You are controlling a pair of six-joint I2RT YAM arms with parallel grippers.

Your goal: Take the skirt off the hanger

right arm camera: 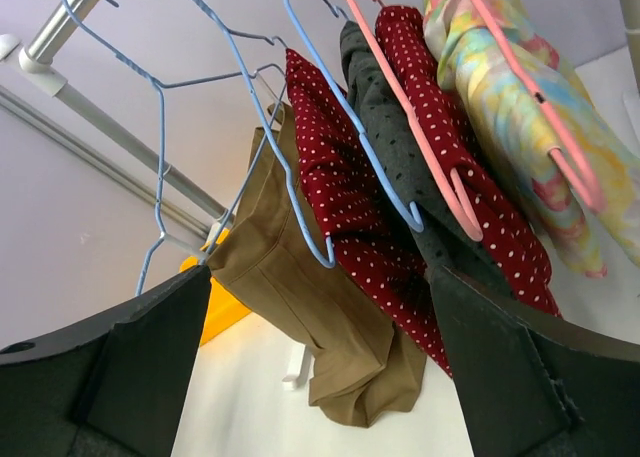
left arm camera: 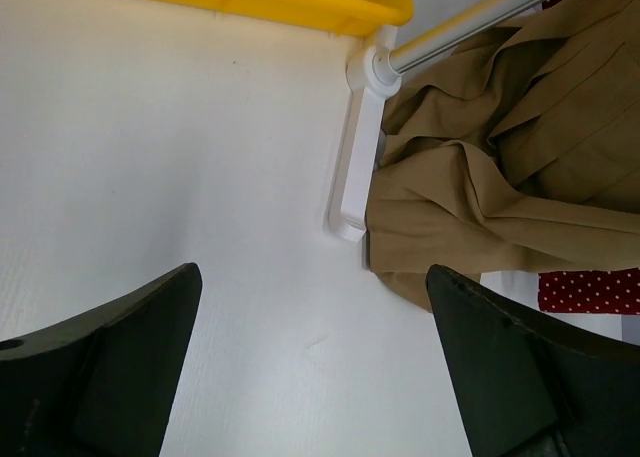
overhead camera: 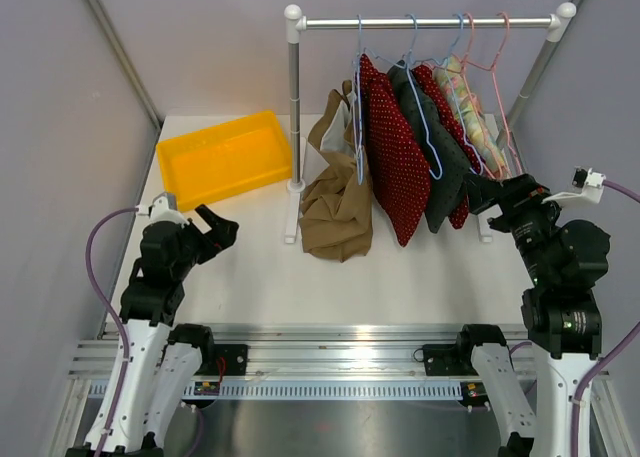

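Note:
A tan skirt (overhead camera: pixel 338 202) hangs by its top from a blue hanger (overhead camera: pixel 358 97) at the left end of the rack, its lower part slumped on the table. It also shows in the left wrist view (left arm camera: pixel 480 197) and the right wrist view (right arm camera: pixel 320 307). Beside it hang a red dotted skirt (overhead camera: pixel 395 157), a dark grey one (overhead camera: pixel 435 162), another red dotted one and a tie-dye one (overhead camera: pixel 472 112). My left gripper (overhead camera: pixel 218 227) is open and empty, well above the table left of the rack. My right gripper (overhead camera: pixel 490 192) is open and empty at the rack's right end, next to the dark skirt.
A yellow bin (overhead camera: pixel 225 157) sits at the back left of the table. The rack's left post (overhead camera: pixel 294 107) stands on a white foot (left arm camera: pixel 355 167) right beside the tan skirt. The rail (overhead camera: pixel 425 22) carries several blue and pink hangers. Grey walls close in both sides.

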